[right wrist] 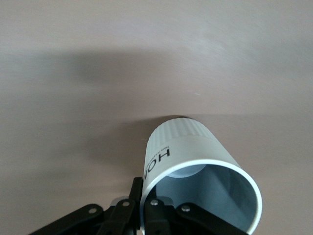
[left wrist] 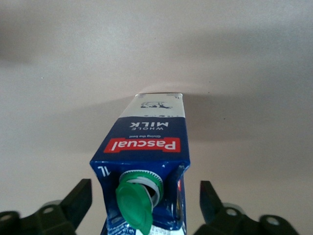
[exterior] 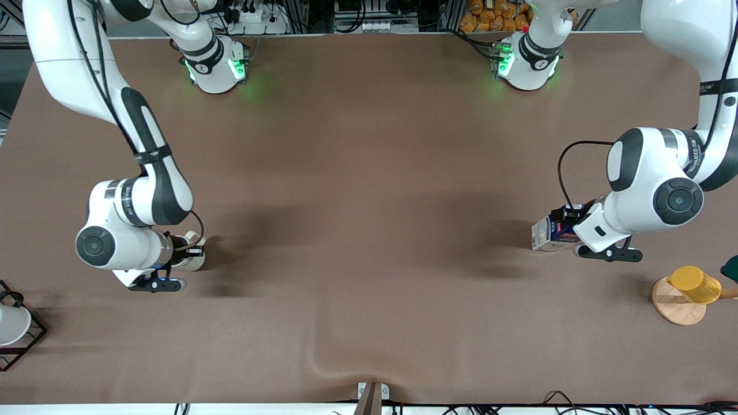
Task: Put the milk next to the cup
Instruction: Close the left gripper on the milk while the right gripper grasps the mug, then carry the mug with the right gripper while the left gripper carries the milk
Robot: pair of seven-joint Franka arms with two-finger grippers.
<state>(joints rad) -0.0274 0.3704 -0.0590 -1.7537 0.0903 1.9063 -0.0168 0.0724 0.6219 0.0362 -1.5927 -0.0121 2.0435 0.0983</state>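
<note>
The milk [exterior: 546, 233], a dark blue carton with a red band and white lower part, stands on the table toward the left arm's end. My left gripper [exterior: 568, 222] is open around its top. In the left wrist view the fingers [left wrist: 80, 198] stand wide on either side of the carton [left wrist: 146, 132] and do not touch it; its green cap [left wrist: 134, 205] hangs open. The cup [exterior: 193, 256], a cream-white mug, is toward the right arm's end. My right gripper [exterior: 187, 251] is shut on its rim. In the right wrist view the gripper [right wrist: 146, 191] pinches the mug's wall [right wrist: 181, 147].
A yellow cup [exterior: 695, 284] on a round wooden disc [exterior: 674, 311] stands near the left arm's end, nearer the front camera than the milk. A dark green thing [exterior: 731, 268] shows at that edge. A black wire rack [exterior: 23, 340] sits at the right arm's end.
</note>
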